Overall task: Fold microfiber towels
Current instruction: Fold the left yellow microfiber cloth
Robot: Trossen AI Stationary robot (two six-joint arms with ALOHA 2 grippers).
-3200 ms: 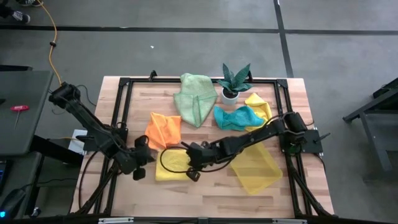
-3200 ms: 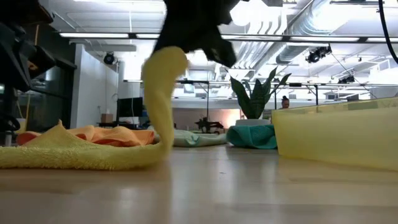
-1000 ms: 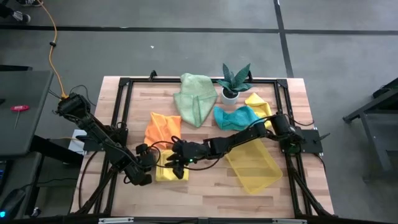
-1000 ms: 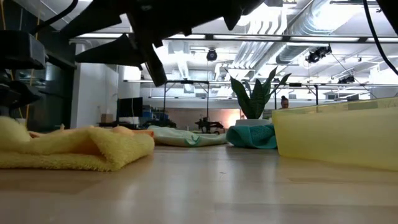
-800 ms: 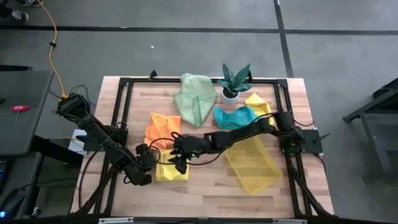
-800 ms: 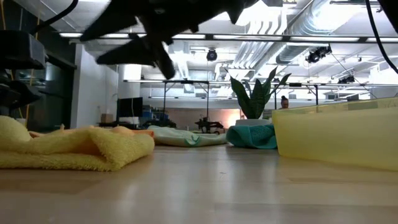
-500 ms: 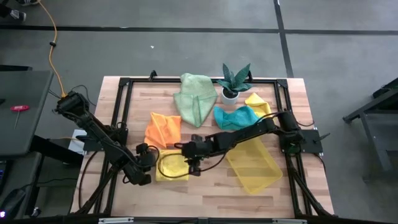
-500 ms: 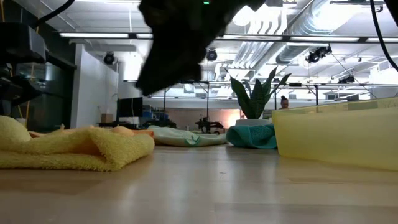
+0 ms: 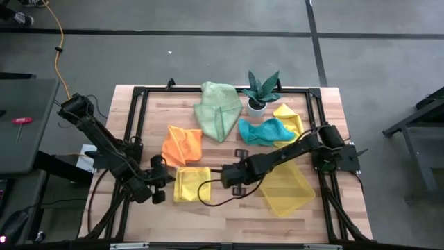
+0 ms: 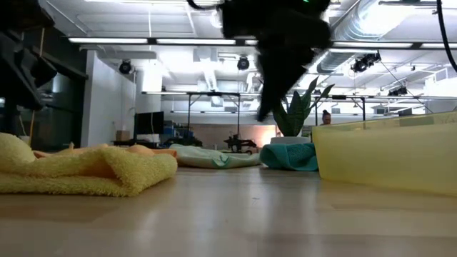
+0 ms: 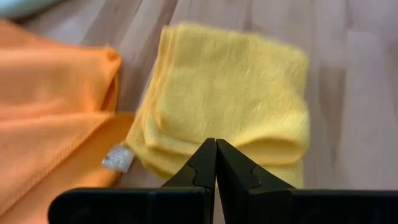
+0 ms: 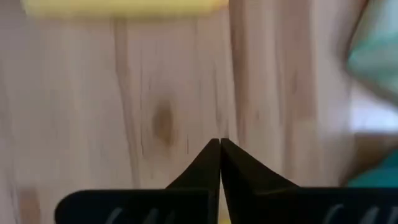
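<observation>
Bench (image 9: 229,212) first: your yellow towel (image 9: 191,185) lies folded flat, just ahead of the left gripper (image 9: 158,189) and just beside the right gripper (image 9: 237,179). Both sets of jaws are pinched closed, holding nothing. Its fold edge faces the left jaws, long axis roughly crosswise to them. That fold looks finished; next, open up and take the orange towel (image 9: 182,144) beyond it.

The folded towel (image 9: 191,185) near the table's front is plain yellow, beside a plain orange one (image 9: 182,145). Farther back lie pale green (image 9: 217,110), teal (image 9: 264,131) and another yellow cloth (image 9: 288,117). The tray (image 9: 286,189) is translucent yellow, the table (image 9: 229,208) light wood with a black frame.
</observation>
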